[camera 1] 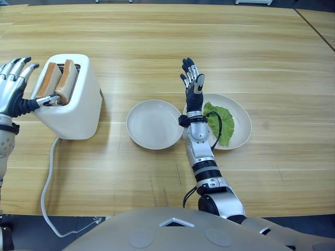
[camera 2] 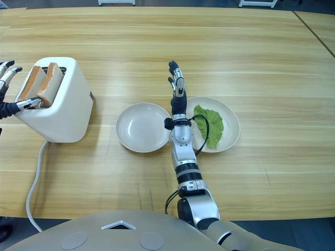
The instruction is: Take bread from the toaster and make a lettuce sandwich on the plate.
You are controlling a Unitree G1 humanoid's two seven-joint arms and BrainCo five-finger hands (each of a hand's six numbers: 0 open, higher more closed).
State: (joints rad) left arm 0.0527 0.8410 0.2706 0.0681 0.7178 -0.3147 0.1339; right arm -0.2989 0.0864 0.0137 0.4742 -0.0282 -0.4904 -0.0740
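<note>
Left hand (camera 1: pixel 13 86) hovers beside the toaster (camera 1: pixel 78 112), bread slices (camera 1: pixel 58 81) standing in it.

Setting: a lab or test room staged as a kitchen. A wide wooden table (camera 1: pixel 220 42) stands on dark floor (camera 1: pixel 29 232), a second table (camera 1: pixel 324 21) off its far right corner. A toaster (camera 1: pixel 78 110) trails a loose cord (camera 1: pixel 48 178) over the near edge.

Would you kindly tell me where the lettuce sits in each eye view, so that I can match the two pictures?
Left eye view: the lettuce lies right of centre, on the right plate.
Right eye view: the lettuce lies nearer the middle, on the same plate.
Shared landmark: the empty plate directly to the left of the lettuce's plate.
</note>
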